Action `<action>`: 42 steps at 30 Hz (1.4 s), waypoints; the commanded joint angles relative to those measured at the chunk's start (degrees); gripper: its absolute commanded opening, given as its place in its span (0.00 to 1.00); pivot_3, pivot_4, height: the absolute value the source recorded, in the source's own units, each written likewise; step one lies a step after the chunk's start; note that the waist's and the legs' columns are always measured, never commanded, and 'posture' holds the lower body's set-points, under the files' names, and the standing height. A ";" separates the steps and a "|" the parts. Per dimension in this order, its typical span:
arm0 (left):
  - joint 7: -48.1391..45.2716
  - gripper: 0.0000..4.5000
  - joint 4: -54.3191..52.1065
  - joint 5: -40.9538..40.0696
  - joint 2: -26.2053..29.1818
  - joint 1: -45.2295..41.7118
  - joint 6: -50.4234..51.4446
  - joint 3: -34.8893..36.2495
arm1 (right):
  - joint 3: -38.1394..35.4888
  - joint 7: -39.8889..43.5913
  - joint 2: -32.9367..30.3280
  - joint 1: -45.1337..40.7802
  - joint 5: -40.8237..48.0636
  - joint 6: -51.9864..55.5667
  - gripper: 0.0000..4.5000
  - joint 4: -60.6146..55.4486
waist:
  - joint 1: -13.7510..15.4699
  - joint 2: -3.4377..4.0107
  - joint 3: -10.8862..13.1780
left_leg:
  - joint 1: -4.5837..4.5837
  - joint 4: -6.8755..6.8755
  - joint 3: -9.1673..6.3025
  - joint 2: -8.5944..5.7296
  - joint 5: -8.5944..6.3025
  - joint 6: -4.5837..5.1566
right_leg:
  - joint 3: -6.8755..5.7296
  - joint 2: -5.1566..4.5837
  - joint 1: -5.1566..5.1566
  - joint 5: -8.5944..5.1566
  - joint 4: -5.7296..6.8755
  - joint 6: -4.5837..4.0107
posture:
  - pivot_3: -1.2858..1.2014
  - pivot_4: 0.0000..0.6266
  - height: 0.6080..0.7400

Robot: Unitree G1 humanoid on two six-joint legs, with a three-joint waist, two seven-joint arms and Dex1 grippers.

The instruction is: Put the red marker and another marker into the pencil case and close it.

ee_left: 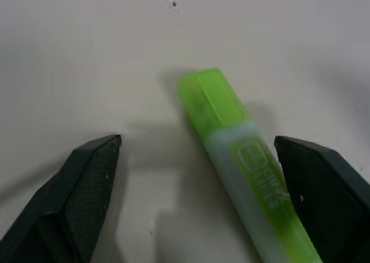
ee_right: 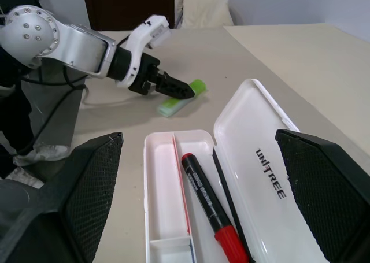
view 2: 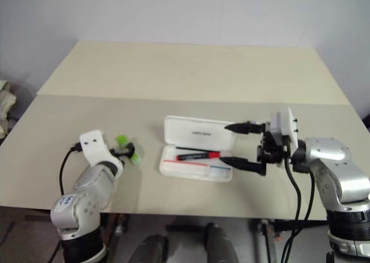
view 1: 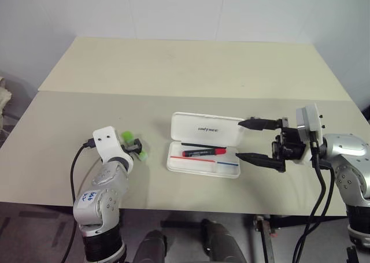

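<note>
White hard pencil case (view 1: 206,143) at centre of frame, open, lid laid back with dark lettering up, red and blue stripes in the tray. Slim red marker (view 1: 203,152) lying flat inside, lengthwise, dark end leftward. Chunky lime-green highlighter (view 1: 134,145) flat on the table, left of centre, well apart from the case.

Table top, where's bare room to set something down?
The far half of the beige table beyond the open white plastic pencil case is bare, as is the strip between the case and the chunky lime-green highlighter. It is crowded at the case's right end, where the right pincer hovers.
</note>
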 commanded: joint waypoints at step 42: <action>-16.32 0.25 12.76 6.87 11.24 -16.11 -0.19 -0.95 | -4.56 -3.19 -1.46 5.22 1.28 -2.97 1.00 -4.31 | -0.10 0.35 -0.23 | -0.14 -0.60 0.24 0.39 0.20 -0.01 | -0.18 0.22 0.04 0.71 -1.46 -0.26 | 0.52 0.24 1.00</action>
